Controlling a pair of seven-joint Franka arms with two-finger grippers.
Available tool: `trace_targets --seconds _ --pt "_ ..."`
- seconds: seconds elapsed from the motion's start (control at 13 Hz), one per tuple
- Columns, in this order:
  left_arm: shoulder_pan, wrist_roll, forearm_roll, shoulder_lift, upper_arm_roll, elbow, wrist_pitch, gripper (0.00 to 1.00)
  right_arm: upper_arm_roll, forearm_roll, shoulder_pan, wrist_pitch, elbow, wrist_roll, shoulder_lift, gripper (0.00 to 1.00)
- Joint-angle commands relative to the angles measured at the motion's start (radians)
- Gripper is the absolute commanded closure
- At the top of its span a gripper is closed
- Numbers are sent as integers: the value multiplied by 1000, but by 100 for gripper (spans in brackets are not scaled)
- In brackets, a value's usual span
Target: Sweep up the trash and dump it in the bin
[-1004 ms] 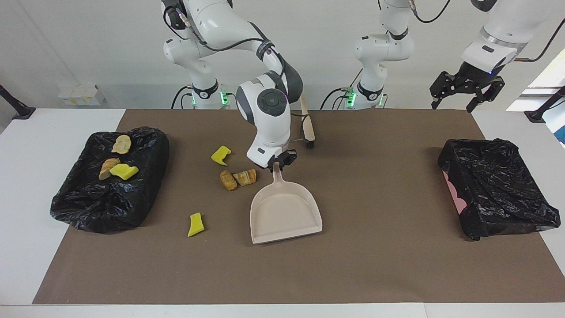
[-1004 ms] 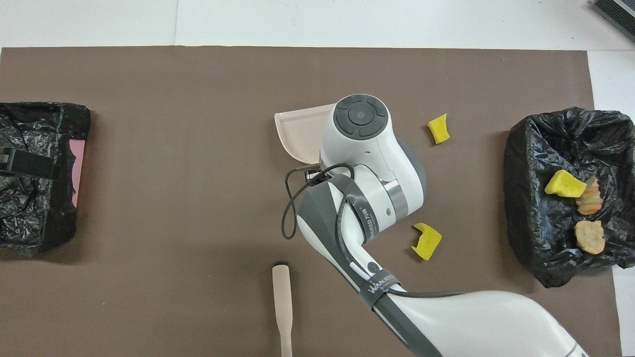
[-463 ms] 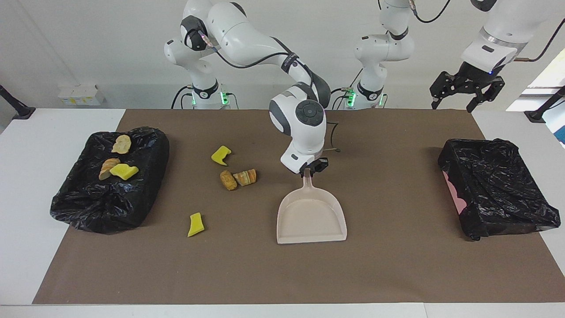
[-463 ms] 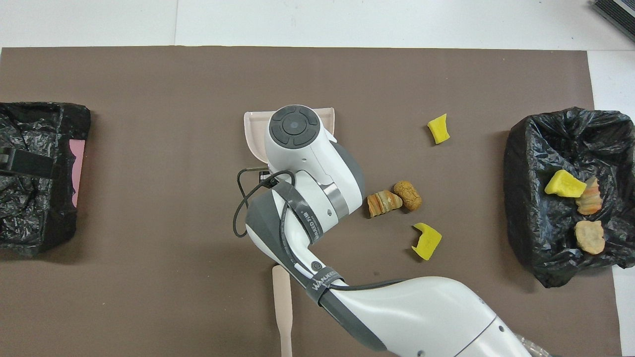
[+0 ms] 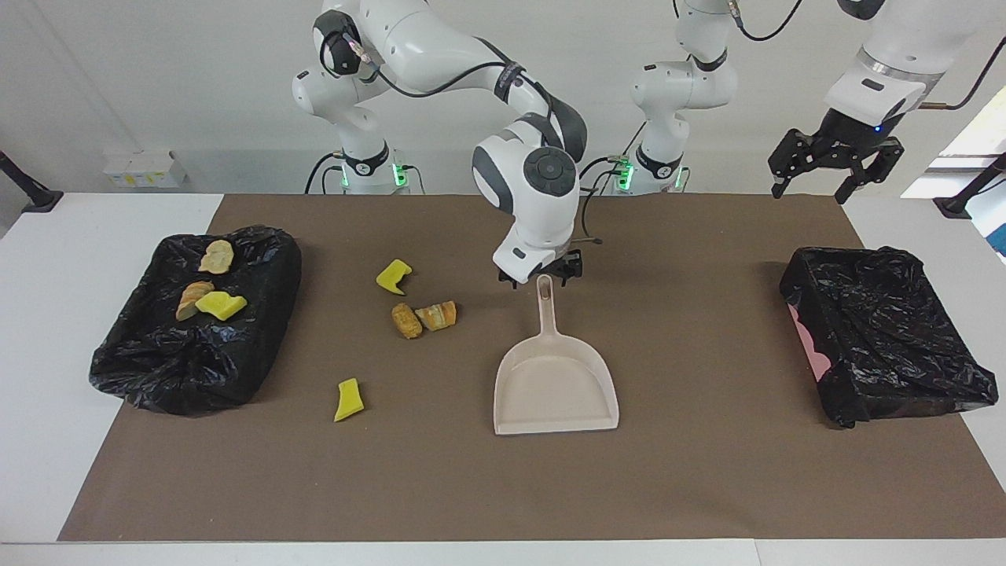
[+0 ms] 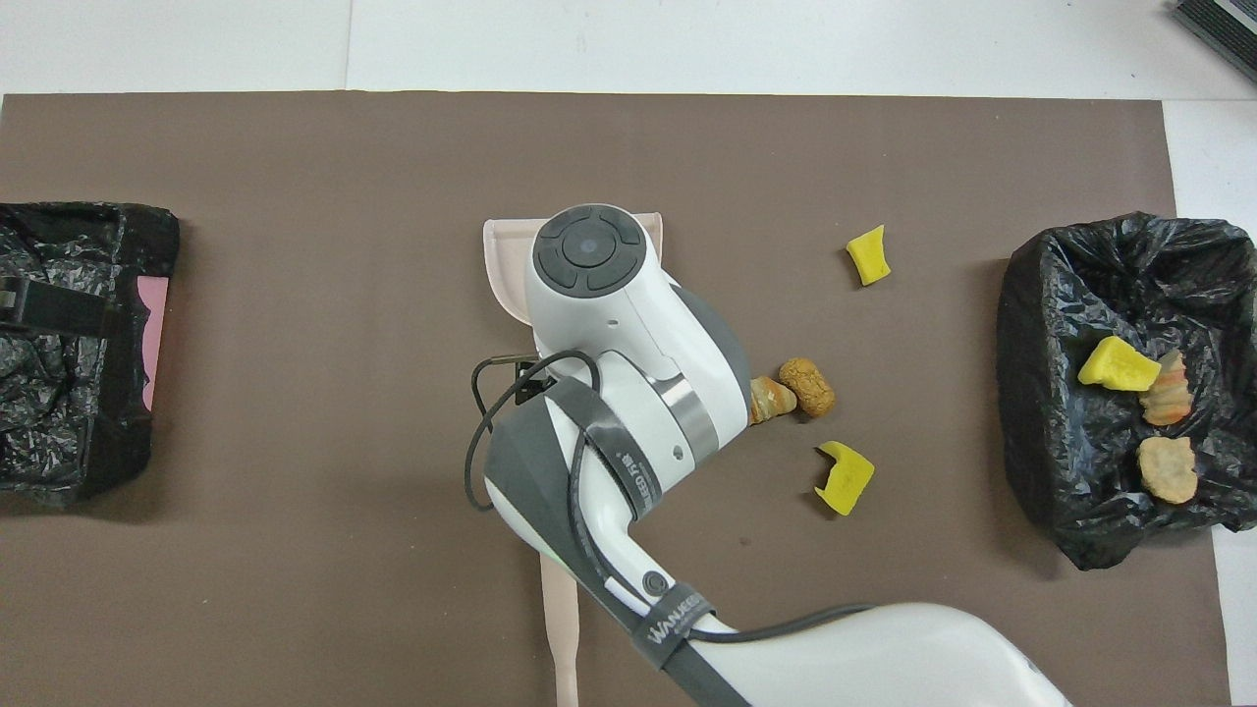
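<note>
Bin [image 5: 196, 322] at nine o'clock holds three scraps; four scraps [image 5: 423, 316] lie loose on the mat beside the dustpan [image 5: 555, 381] — light, spongy, pinch mid-body — right gripper [image 5: 541, 273] apart just above its handle; left gripper [image 5: 833, 161] apart, waiting at two o'clock.

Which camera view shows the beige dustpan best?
The facing view: the whole dustpan lies flat on the brown mat, handle toward the robots. In the overhead view the right arm covers it, so only its front rim shows.
</note>
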Motion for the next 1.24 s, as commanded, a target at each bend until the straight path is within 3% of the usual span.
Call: trace_targets --seconds 0.0,0.23,0.54,0.93,1.16 --pt "-13 -3 21 25 -13 -13 52 0 21 40 12 20 -225 -31 -182 0" --pt "-102 -16 25 85 -16 -11 110 0 21 52 83 63 -381 -5 -282 0" --pt "-247 -132 52 186 -16 -11 239 0 21 94 181 253 -647 32 -418 13" --pt "-448 -454 41 347 -18 -19 429 0 21 176 281 342 -780 116 -431 25" --pt "-505 -523 32 367 -22 -140 592 0 21 241 318 379 -833 151 -435 31"
